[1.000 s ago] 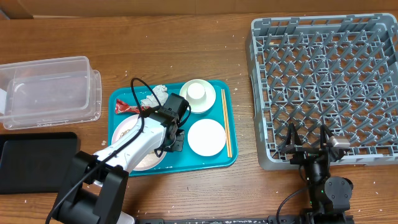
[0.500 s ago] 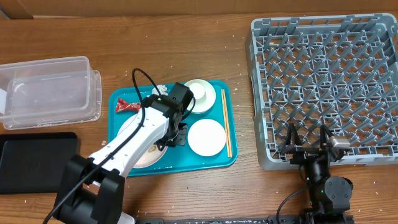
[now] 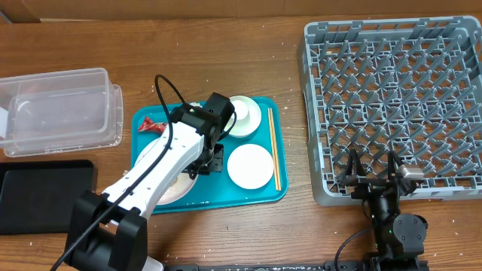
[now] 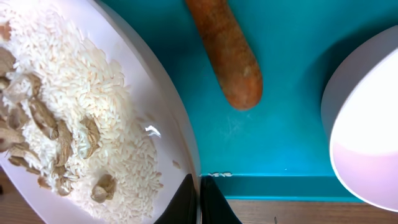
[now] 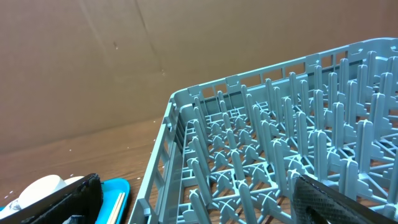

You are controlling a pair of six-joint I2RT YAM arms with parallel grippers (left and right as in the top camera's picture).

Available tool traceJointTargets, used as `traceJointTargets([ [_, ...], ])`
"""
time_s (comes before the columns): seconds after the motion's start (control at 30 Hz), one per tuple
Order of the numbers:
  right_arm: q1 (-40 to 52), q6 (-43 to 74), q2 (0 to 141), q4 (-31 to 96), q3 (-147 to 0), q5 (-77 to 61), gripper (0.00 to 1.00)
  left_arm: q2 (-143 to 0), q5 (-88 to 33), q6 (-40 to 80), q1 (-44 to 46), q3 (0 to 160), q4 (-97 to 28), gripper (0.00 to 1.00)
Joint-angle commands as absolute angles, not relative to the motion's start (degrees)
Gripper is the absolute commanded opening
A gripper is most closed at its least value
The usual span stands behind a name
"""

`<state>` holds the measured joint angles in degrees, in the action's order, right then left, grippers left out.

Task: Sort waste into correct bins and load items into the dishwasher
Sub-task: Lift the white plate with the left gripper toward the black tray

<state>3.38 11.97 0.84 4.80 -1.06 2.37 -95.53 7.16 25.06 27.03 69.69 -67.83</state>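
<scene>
My left gripper (image 3: 210,159) is shut on the right rim of a pale plate (image 3: 160,179) being lifted off the teal tray (image 3: 280,192). In the left wrist view the jaws (image 4: 199,200) pinch that rim (image 4: 163,93). The plate holds white rice and beige scraps (image 4: 56,124). An orange carrot-like stick (image 4: 227,57) lies on the tray beside it. A red wrapper (image 3: 151,126) lies at the tray's far left. A sliver of white tissue (image 3: 194,107) shows behind the arm. My right gripper (image 3: 373,170) is open and empty at the front edge of the grey dish rack (image 3: 392,98).
A white cup sits in a bowl (image 3: 242,114). A small plate (image 3: 250,165) and wooden chopsticks (image 3: 274,147) lie on the tray's right side. The clear tub (image 3: 60,109) and the black tray (image 3: 44,197) are at the left.
My left wrist has swung toward the far side of the tray and now covers most of the tissue. Its jaws stay at the plate's rim. The right arm has not moved.
</scene>
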Motion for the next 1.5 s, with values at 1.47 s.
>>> traceJointTargets([
  [1.47,3.25,11.75,0.16,4.62,-0.47,2.85,1.00,-95.11,9.19,32.40,27.46,73.89,-82.39,0.04],
])
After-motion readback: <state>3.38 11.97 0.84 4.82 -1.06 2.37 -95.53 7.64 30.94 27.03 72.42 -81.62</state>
